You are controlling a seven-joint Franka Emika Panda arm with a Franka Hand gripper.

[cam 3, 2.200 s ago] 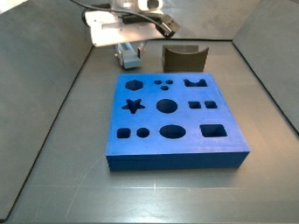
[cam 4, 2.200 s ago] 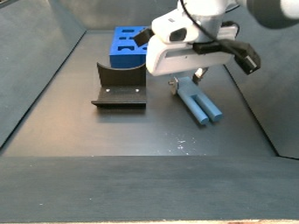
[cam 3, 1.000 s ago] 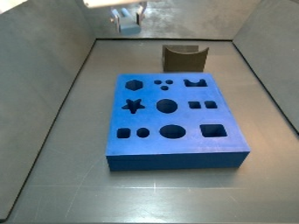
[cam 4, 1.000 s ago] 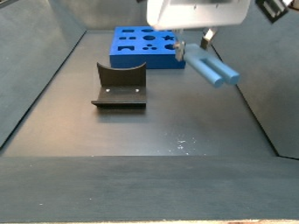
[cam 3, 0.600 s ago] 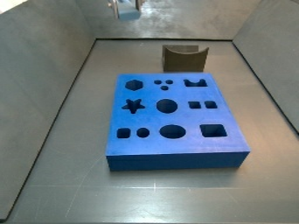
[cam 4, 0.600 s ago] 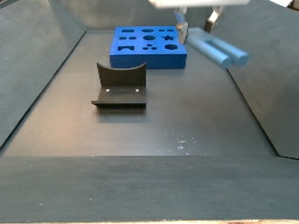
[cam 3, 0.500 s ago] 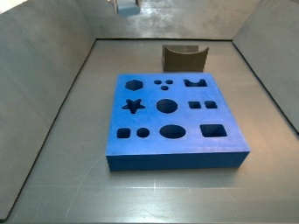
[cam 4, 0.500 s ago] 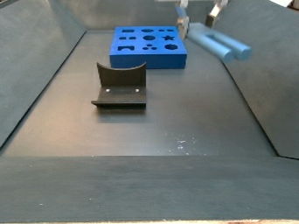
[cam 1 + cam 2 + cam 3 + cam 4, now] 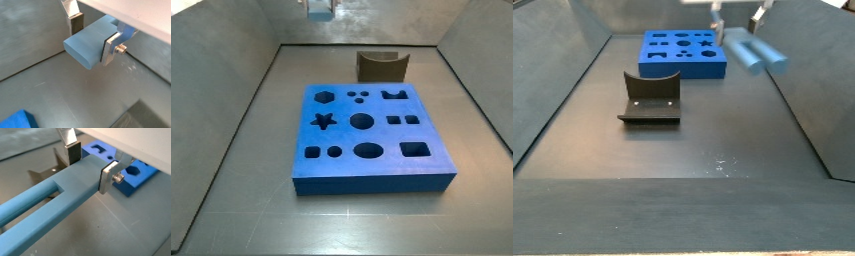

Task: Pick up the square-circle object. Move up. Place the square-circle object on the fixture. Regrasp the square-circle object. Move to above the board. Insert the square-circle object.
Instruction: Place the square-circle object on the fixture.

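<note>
- Gripper (image 9: 85, 159) high above the floor, its 2 fingers clamping the square-circle object (image 9: 50, 193).
- Object's long axis crosses the fingers, level.
- Fixture (image 9: 649, 96) sits well below.

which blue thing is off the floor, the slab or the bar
The bar: the square-circle object hangs in the air, clamped between the fingers of the gripper high by the back wall. The board lies flat on the floor.
</note>
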